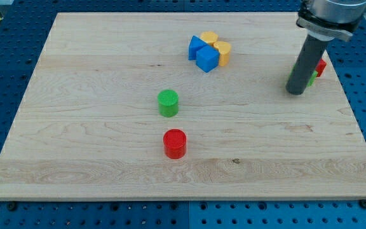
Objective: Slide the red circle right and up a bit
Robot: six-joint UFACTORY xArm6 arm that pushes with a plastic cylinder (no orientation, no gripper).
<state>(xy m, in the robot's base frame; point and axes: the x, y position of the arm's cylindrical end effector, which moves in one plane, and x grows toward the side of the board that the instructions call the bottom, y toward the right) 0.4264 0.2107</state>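
Observation:
The red circle (175,143) stands on the wooden board (75,140), below the view's middle. A green circle (168,102) stands just above it and slightly left. My tip (295,91) rests on the board far to the view's right and above the red circle, well apart from it. The dark rod hides most of a red block (321,67) and a green block (312,78) at the board's right edge.
A tight cluster near the view's top middle holds two blue blocks (203,54), a yellow block (209,38) and a yellow heart-like block (223,52). The board lies on a blue perforated table (5,76).

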